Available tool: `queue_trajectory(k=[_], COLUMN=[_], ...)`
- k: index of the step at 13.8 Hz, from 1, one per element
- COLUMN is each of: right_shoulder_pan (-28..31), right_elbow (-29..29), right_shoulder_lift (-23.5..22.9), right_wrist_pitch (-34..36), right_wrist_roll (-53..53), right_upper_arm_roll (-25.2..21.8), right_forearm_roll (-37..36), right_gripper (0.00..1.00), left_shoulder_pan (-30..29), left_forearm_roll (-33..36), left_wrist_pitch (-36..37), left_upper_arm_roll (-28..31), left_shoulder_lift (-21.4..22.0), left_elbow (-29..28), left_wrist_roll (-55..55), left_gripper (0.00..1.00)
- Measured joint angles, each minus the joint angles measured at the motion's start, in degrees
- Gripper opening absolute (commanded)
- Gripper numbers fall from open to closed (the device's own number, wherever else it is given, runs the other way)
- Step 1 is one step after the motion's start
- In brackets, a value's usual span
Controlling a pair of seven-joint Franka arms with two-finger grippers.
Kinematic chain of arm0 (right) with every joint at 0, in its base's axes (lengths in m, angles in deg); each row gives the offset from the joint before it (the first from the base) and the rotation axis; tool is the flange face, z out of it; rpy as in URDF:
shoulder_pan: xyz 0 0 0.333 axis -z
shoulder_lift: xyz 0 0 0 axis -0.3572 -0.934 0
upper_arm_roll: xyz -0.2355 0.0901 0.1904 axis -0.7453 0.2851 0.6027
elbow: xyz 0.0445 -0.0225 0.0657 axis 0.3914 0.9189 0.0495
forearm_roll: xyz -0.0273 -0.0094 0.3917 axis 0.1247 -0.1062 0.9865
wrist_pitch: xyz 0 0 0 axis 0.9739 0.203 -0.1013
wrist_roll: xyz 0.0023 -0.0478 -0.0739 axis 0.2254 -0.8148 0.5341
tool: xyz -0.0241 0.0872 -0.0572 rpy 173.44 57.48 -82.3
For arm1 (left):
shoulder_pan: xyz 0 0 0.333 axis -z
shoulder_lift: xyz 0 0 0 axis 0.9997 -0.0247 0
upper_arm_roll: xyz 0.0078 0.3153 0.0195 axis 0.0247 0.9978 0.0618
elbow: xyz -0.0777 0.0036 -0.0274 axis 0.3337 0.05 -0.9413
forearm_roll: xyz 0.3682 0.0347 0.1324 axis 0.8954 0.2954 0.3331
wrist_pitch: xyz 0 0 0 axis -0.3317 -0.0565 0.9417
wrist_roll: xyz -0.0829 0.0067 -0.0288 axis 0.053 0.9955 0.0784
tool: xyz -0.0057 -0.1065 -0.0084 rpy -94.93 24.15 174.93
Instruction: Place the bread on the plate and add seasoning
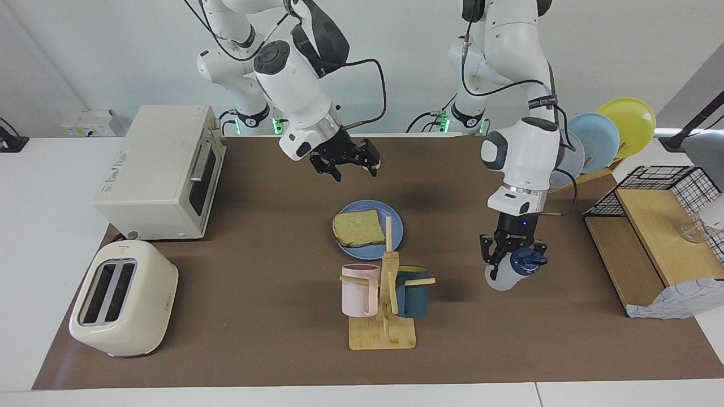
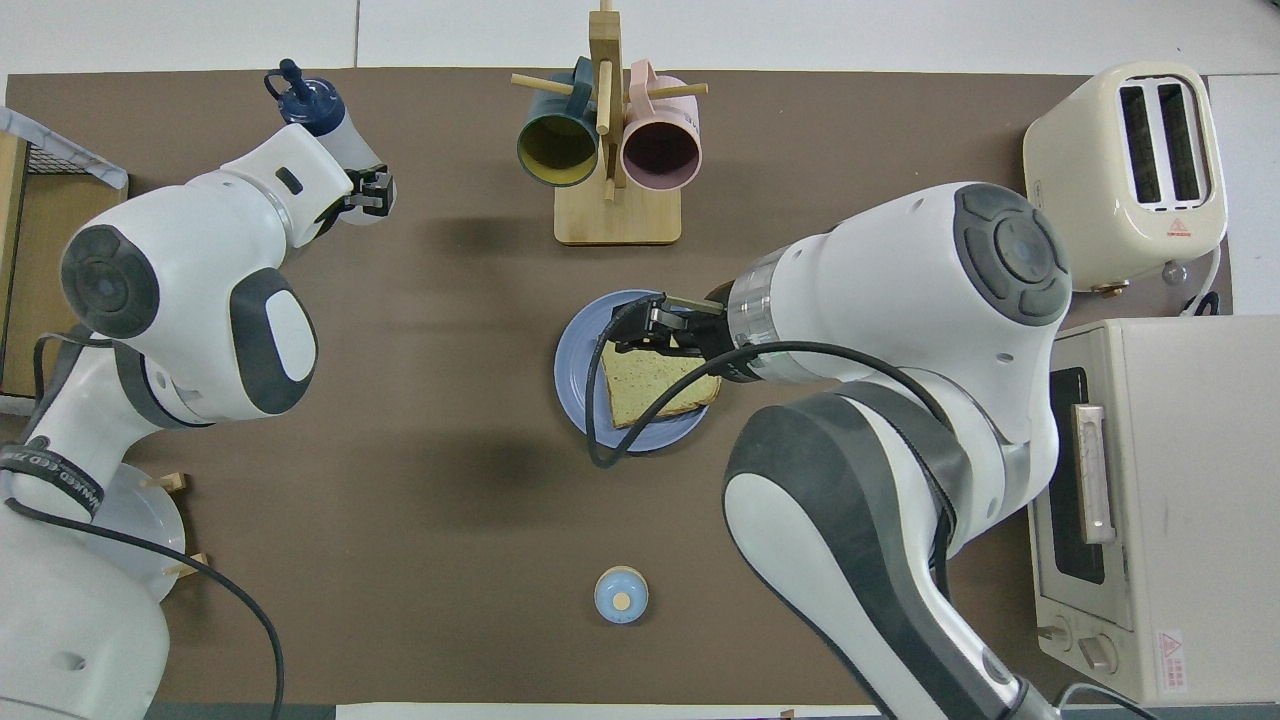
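No text reads clearly: faint marks sit on the oven (image 1: 161, 172), a red warning triangle on the toaster (image 2: 1177, 228), both illegible.
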Motion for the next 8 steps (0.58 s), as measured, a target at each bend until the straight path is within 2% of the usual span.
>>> queue_trajectory(k=[2,5,8], right_shoulder_pan=[-0.13,-0.19,-1.49], right_elbow=[-0.05,-0.05,-0.04], right_shoulder_lift=[0.70,1.48,1.54], right_wrist_pitch=[0.82,1.16,1.15], right_wrist_roll=[-0.71,-4.77,-8.52], right_upper_arm_roll=[0.04,0.28,0.57], right_forearm_roll=[2.54,5.57,7.65], right_gripper=[1.00,1.00,1.00], left_shoulder_pan=[0.03,0.11,0.74], left_forearm_roll=[1.63,9.50,11.44], left_wrist_pitch=[9.72,24.12,35.56], left_upper_arm_roll=[-0.17,-0.59,-1.13], left_shoulder_lift=[4.15,10.97,16.39], left_elbow=[-0.08,-0.12,-0.59], left_wrist_roll=[-5.87,-12.40,-22.27], left_gripper=[0.00,0.00,0.00])
